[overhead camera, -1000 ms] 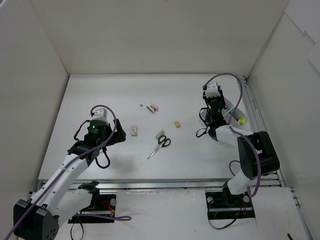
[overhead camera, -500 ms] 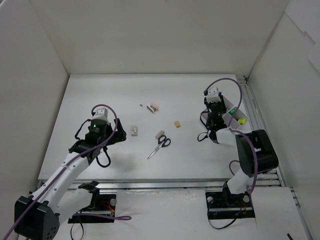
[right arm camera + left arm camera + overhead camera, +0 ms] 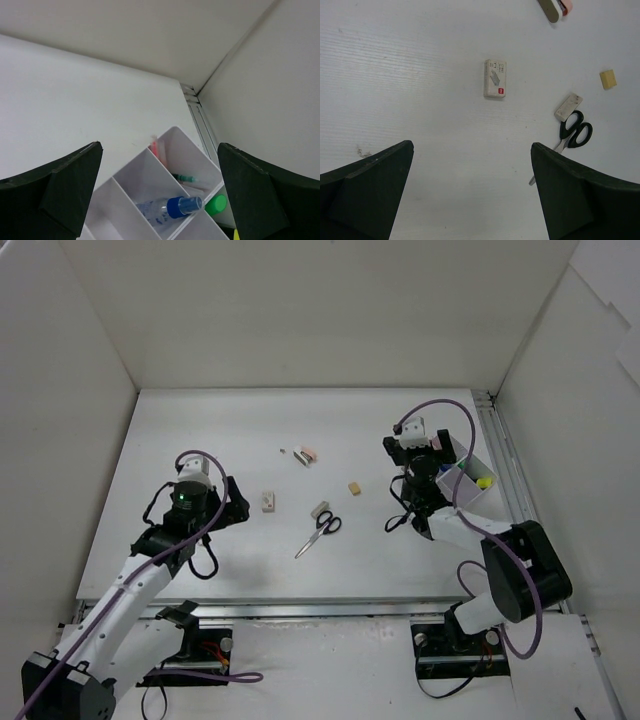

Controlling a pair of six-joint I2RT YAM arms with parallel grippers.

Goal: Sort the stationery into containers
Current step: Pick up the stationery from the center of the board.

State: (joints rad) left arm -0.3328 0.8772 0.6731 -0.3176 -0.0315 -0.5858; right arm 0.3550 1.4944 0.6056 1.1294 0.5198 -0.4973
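The white organizer tray (image 3: 131, 173) stands at the table's right edge, also seen from above as the tray (image 3: 468, 496). In its compartments lie a clear blue-capped glue bottle (image 3: 169, 208), a green pen (image 3: 185, 177), a pink pen (image 3: 155, 148) and a green highlighter (image 3: 216, 204). My right gripper (image 3: 159, 145) hangs open just above the tray, holding nothing. Mid-table lie black-handled scissors (image 3: 575, 133), a beige eraser (image 3: 568, 106), a small yellow eraser (image 3: 608, 79) and a white box-shaped eraser (image 3: 495, 85). My left gripper (image 3: 472, 145) is open and empty, short of the white eraser.
A pink-and-beige item (image 3: 307, 455) lies farther back at mid-table, with a tiny dark piece beside it. White walls enclose the table on three sides. A metal rail (image 3: 505, 465) runs along the right edge behind the tray.
My right gripper has opened wide and shifted left and nearer, off the tray's far end. My left arm has barely moved, still open.
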